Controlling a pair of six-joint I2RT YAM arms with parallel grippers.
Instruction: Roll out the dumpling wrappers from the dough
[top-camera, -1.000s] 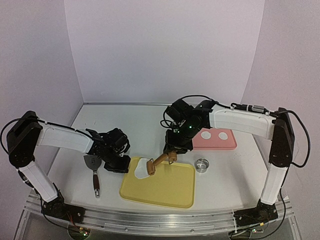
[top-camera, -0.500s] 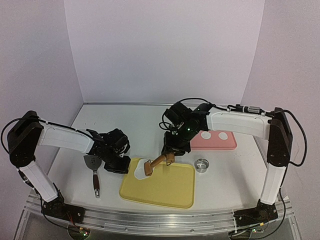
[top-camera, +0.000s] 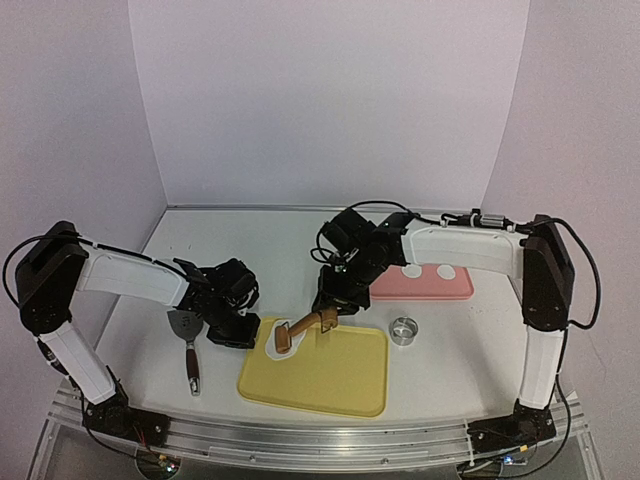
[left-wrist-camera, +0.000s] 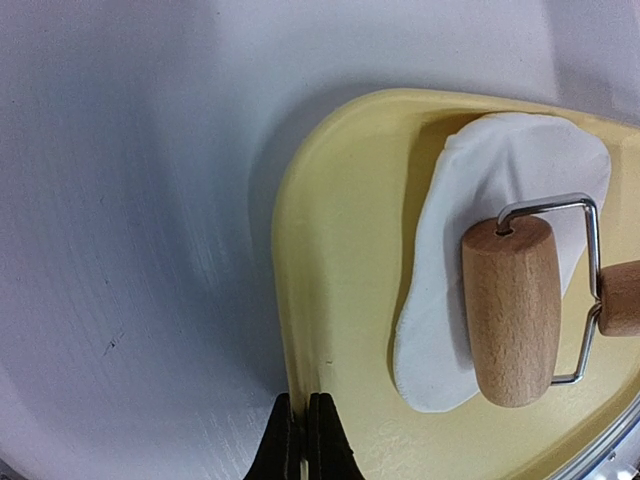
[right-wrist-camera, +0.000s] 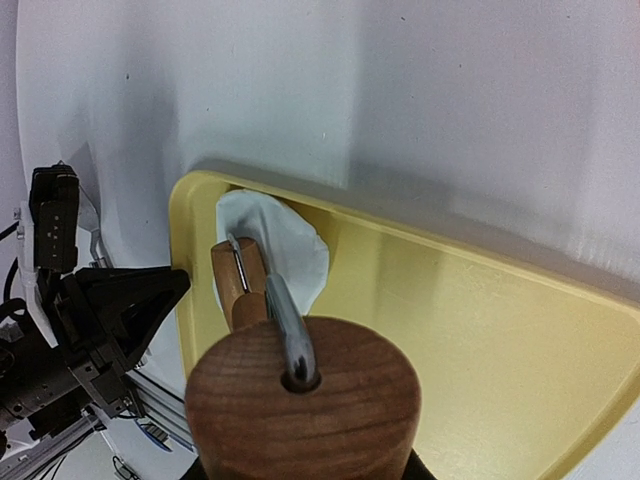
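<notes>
Right gripper (top-camera: 329, 311), clamped on roller (left-wrist-camera: 510, 310), has rolled it left over dough (left-wrist-camera: 500, 170); left gripper (left-wrist-camera: 302, 436) pinched closed at yellow tray (left-wrist-camera: 340, 250) rim; flattening underway.

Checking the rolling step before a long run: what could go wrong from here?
1. The wooden roller sits at the edge of the irregular white dough, near the rim of the yellow plastic tray; the right gripper could push it off.
2. The left gripper seems to pinch only that rim; if it slips, the tray may slide.

Bare tray (top-camera: 345, 375) right of roller (top-camera: 284, 338)
</notes>
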